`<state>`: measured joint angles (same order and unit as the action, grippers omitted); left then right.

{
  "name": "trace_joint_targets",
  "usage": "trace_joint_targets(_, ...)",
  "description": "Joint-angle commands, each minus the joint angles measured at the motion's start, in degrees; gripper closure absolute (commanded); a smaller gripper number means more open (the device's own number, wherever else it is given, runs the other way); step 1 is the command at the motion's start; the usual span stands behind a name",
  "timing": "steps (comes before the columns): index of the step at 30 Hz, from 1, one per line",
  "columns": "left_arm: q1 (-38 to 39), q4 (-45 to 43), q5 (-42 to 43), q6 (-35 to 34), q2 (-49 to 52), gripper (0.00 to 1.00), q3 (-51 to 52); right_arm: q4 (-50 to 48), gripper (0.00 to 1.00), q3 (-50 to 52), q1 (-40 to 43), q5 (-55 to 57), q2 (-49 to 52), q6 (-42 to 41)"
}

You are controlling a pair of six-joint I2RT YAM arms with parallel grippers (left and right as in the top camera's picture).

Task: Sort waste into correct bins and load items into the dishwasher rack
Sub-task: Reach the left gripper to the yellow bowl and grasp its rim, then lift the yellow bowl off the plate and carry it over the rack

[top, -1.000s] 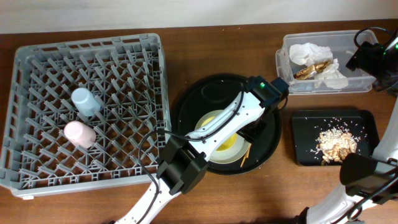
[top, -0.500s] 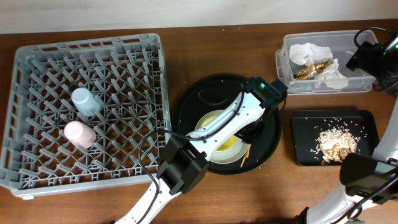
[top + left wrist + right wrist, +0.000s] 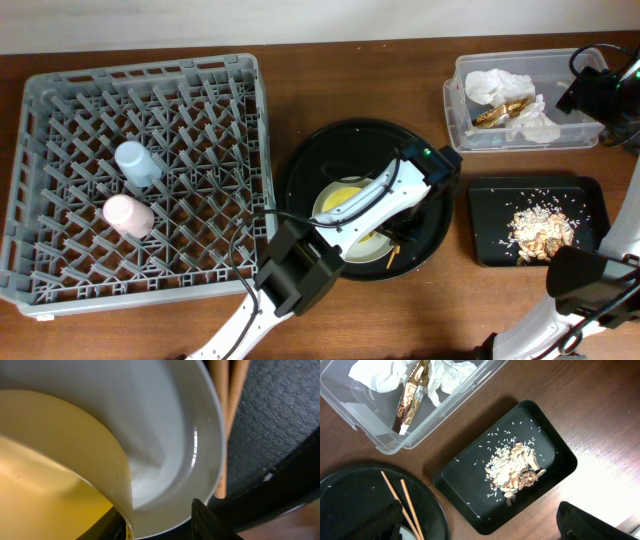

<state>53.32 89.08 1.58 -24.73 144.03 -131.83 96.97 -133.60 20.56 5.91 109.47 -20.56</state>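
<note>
The left end effector (image 3: pixel 402 225) is low over the large round black tray (image 3: pixel 330 150), very close to the pale plate (image 3: pixel 165 435). In the left wrist view the plate's rim fills the space just in front of the fingers, and the yellow bowl (image 3: pixel 50 460) stands inside the plate, a little further in on the same side. One dark finger (image 3: pixel 202 520) shows inside the bowl. I cannot tell if the jaws are already pressed on the bowl's wall or only placed around it.

The plate looks hard, smooth and glossy, so I judge it stiff but slippery, and breakable if it falls. With the bowl on top it is heavier, and the bowl may slide when the plate tilts. The best place to take hold seems to be the raised rim, with one finger under and one over it, and the lift kept level. Taking the bowl alone by its thin wall is perhaps safer.

The chopsticks (image 3: pixel 227 405) lie just beyond the rim, ahead of this end effector. They are thin and light and can roll away if the plate pushes them.

The right end effector (image 3: pixel 480 522) hangs released, its fingers wide apart and holding nothing, with the flat black tray (image 3: pixel 505 465) of scraps below it.

The dishwasher rack (image 3: pixel 140 170) is well apart from both.
</note>
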Motion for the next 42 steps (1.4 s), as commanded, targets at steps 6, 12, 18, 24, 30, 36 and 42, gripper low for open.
trace_joint_targets(6,-1.01,0.48,1.01,-0.72,0.46,0.89,-0.52,0.15,0.01,-0.33,0.11,-0.31,-0.02,0.2)
trace_joint_targets(12,-3.15,5.42,1.01,-0.46,0.04,0.99,-6.93,0.15,0.01,-0.33,0.11,-0.31,-0.02,0.2)
trace_joint_targets(18,-5.11,7.67,1.64,1.46,-2.47,0.99,-20.06,0.15,0.01,-0.33,0.11,-0.31,-0.02,0.22)
trace_joint_targets(24,-12.87,7.65,-0.44,2.51,-8.57,0.99,-30.84,0.15,0.01,-0.33,0.11,-0.31,-0.02,0.22)
trace_joint_targets(30,-31.54,4.31,13.68,8.13,-11.17,1.0,-34.27,0.15,0.01,-0.33,0.11,-0.31,-0.02,0.2)
trace_joint_targets(36,-47.87,-6.58,50.18,23.3,-9.18,1.0,-33.97,0.15,0.01,-0.33,0.11,-0.31,-0.02,0.22)
trace_joint_targets(42,-57.83,-12.2,56.61,23.3,-4.68,1.0,-33.97,0.15,0.01,-0.33,0.11,-0.31,-0.02,0.2)
